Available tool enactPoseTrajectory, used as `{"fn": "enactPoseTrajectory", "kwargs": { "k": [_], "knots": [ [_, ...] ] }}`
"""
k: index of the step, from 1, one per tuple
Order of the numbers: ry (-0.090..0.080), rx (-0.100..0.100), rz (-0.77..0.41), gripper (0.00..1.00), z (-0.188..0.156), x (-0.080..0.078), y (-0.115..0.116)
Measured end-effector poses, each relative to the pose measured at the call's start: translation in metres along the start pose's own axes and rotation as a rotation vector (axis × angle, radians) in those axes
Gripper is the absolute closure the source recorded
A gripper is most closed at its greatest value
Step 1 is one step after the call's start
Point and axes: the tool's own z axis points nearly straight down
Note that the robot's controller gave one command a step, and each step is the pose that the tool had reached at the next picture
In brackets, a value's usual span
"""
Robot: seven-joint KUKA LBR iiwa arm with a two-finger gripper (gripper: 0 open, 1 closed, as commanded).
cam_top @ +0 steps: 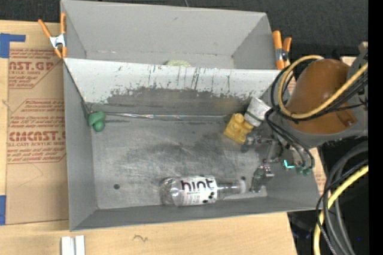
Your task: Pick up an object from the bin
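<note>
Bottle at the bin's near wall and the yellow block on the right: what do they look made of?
Bottle: likely clear plastic, glossy; the grey bin shows through it and it carries bright highlights. Yellow block: probably hard moulded plastic, opaque and smooth, with a raised bump on top like a toy brick's stud.

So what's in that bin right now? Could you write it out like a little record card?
Bin: grey metal, scuffed floor
Bottle: clear, printed "hint", lying on its side along the near wall
Yellow block: right side, towards the far wall
Green lump: far left corner of the floor
Gripper: at the right, between the yellow block and the bottle's cap end
</note>
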Motion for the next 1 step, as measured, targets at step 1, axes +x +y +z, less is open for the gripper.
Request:
{"fn": "enactPoseTrajectory", "kwargs": {
  "k": [1],
  "knots": [
    [-0.008, 0.001, -0.001, 0.00, -0.0036, -0.0020, 0.0004]
  ]
}}
